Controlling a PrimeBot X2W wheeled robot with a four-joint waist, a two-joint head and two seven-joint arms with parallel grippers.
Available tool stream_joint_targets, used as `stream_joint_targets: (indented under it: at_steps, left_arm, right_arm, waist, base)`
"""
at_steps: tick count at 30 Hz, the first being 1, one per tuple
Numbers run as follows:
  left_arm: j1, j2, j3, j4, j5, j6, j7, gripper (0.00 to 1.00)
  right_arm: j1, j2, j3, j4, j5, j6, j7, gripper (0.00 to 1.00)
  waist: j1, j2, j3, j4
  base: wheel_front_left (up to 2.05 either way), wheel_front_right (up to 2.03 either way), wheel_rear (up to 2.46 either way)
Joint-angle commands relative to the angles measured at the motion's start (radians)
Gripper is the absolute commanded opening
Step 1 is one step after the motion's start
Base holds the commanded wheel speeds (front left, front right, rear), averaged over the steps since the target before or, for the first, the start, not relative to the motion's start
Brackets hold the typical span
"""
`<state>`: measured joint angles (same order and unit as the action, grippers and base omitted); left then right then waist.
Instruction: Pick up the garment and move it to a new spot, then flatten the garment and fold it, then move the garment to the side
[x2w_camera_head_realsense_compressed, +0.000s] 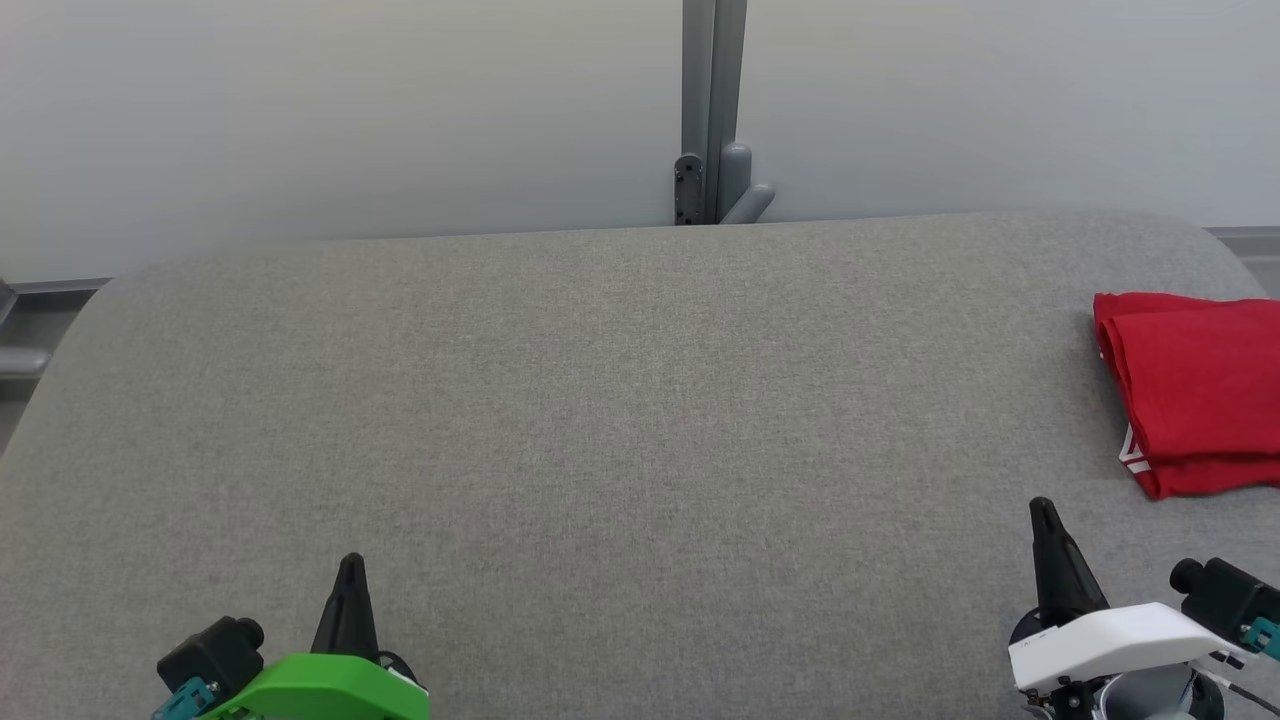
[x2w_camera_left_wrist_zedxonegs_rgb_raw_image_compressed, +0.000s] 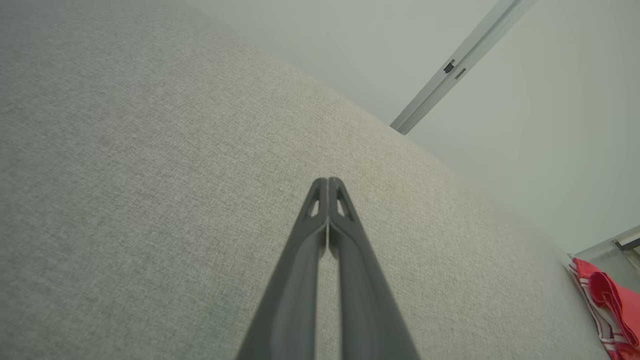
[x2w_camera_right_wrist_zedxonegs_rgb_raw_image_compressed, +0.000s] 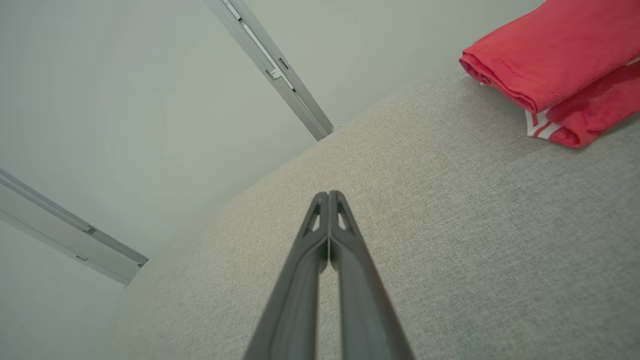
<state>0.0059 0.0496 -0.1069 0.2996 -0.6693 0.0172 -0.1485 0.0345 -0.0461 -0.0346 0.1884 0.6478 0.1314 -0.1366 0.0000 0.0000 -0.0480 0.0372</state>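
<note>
A red folded cloth garment (x2w_camera_head_realsense_compressed: 1195, 390) with white stripes lies at about 3 o'clock on the wide grey fabric-covered surface (x2w_camera_head_realsense_compressed: 600, 420), close to its right end. The head view's right edge cuts it off, so its full outline cannot be made out. The white striped marking shows as a small patch at the lower left corner of the fold, too partial to read.

The left pincer (x2w_camera_head_realsense_compressed: 351, 562) sits at 7 o'clock in the head view. Its two dark fingers are pressed together into a single point above a green housing that the bottom edge cuts off. The right pincer (x2w_camera_head_realsense_compressed: 1042, 505) sits at 5 o'clock, closed in the same way above a white housing, also partly cropped. It is near the garment's lower left corner but apart from it.

In the left wrist view the left pincer (x2w_camera_left_wrist_zedxonegs_rgb_raw_image_compressed: 327, 182) is closed tip to tip over bare grey cloth. A corner of the garment (x2w_camera_left_wrist_zedxonegs_rgb_raw_image_compressed: 607, 310) shows at 4 o'clock, cut by the frame.

In the right wrist view the right pincer (x2w_camera_right_wrist_zedxonegs_rgb_raw_image_compressed: 328, 195) is likewise closed. The garment (x2w_camera_right_wrist_zedxonegs_rgb_raw_image_compressed: 550, 60) lies at 2 o'clock, cropped by the top and right edges, with its layered fold visible.

A grey upright post (x2w_camera_head_realsense_compressed: 712, 110) stands at 12 o'clock against the pale wall (x2w_camera_head_realsense_compressed: 300, 120).
</note>
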Motion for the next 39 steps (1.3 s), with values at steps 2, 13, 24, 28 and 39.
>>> stream_joint_targets:
  at_steps: [2, 13, 24, 28, 39]
  left_arm:
    - [-0.037, 0.001, 0.013, -0.016, -0.063, -0.012, 0.015, 0.0]
    - [-0.056, 0.001, 0.035, -0.018, -0.198, -0.033, 0.049, 0.0]
    - [-0.074, 0.001, 0.056, -0.02, -0.329, -0.054, 0.083, 0.0]
    - [-0.08, 0.001, 0.064, -0.021, -0.374, -0.061, 0.095, 0.0]
    - [-0.095, 0.001, 0.082, -0.023, -0.488, -0.079, 0.124, 0.0]
  right_arm:
    - [-0.032, -0.008, -0.011, -0.01, 0.064, 0.0, 0.016, 0.0]
    - [-0.043, -0.009, -0.03, -0.007, 0.202, 0.0, 0.053, 0.0]
    - [-0.054, -0.01, -0.049, -0.004, 0.337, 0.0, 0.09, 0.0]
    - [-0.058, -0.01, -0.055, -0.003, 0.383, 0.0, 0.102, 0.0]
    - [-0.068, -0.011, -0.072, 0.0, 0.5, 0.0, 0.136, 0.0]
  waist:
    - [0.0, 0.0, 0.002, -0.001]
    - [0.0, 0.0, 0.007, -0.005]
    - [0.0, 0.0, 0.012, -0.009]
    - [0.0, 0.0, 0.014, -0.011]
    - [0.0, 0.0, 0.02, -0.015]
  base:
    - [0.0, 0.0, 0.0]
    - [0.0, 0.0, 0.0]
    - [0.0, 0.0, 0.0]
    - [0.0, 0.0, 0.0]
    - [0.0, 0.0, 0.0]
